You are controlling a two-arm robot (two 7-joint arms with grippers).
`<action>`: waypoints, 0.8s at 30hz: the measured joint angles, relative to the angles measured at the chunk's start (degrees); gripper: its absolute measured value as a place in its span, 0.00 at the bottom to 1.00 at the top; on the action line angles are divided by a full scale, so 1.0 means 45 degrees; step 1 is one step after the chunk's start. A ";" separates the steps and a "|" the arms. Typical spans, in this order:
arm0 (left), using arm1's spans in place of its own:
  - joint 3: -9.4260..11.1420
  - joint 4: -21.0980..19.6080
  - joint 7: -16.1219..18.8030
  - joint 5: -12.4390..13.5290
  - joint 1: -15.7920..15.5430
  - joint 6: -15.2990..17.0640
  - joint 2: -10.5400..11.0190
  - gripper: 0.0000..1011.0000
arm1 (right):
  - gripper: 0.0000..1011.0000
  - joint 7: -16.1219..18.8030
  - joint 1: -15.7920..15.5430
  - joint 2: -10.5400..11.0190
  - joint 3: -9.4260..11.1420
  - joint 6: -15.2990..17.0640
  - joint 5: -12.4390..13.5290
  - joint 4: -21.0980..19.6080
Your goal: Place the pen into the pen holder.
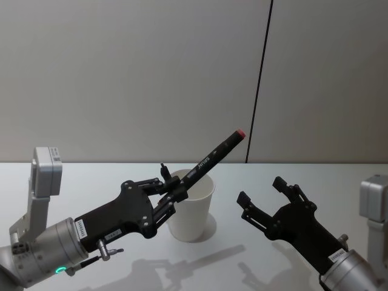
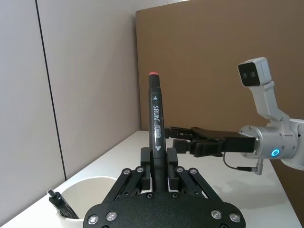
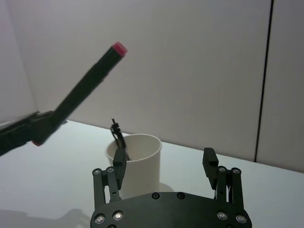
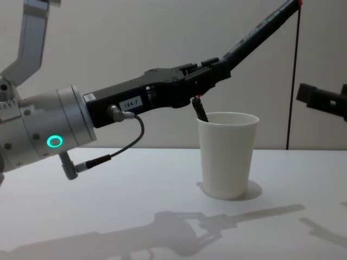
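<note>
— Head view?
— Left gripper (image 1: 176, 195) clamped low on the pen (image 1: 212, 156); its red tip slants up beyond the fingers. Pen holder (image 1: 193, 209) just below the fingertips. Right gripper (image 1: 262, 190) near the holder, fingers apart.
— Wrist views?
— Left: pen (image 2: 156, 114) squeezed between both pads. Right: holder (image 3: 140, 161) just ahead of the spread fingers, another pen (image 3: 118, 135) leaning inside.
— Chest?
— Left fingertips above the holder's rim, not touching.

left arm (image 4: 32, 124): silver barrel, green ring light, black cable | jaws: black, screw-studded linkages
</note>
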 joint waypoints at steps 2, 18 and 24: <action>0.0002 0.0002 -0.0002 -0.0003 -0.0003 0.0000 -0.0002 0.20 | 0.99 0.0214 -0.0036 0.0059 0.0040 0.0092 0.0266 -0.0075; 0.0003 0.0017 -0.0016 -0.0015 -0.0015 0.0000 -0.0002 0.20 | 0.99 0.1408 -0.0558 0.0387 0.0523 0.1810 0.3241 -0.1221; 0.0002 0.0017 -0.0016 -0.0016 -0.0016 0.0000 -0.0002 0.20 | 0.99 0.1074 -0.0617 0.0169 0.0644 0.2465 0.4124 -0.1578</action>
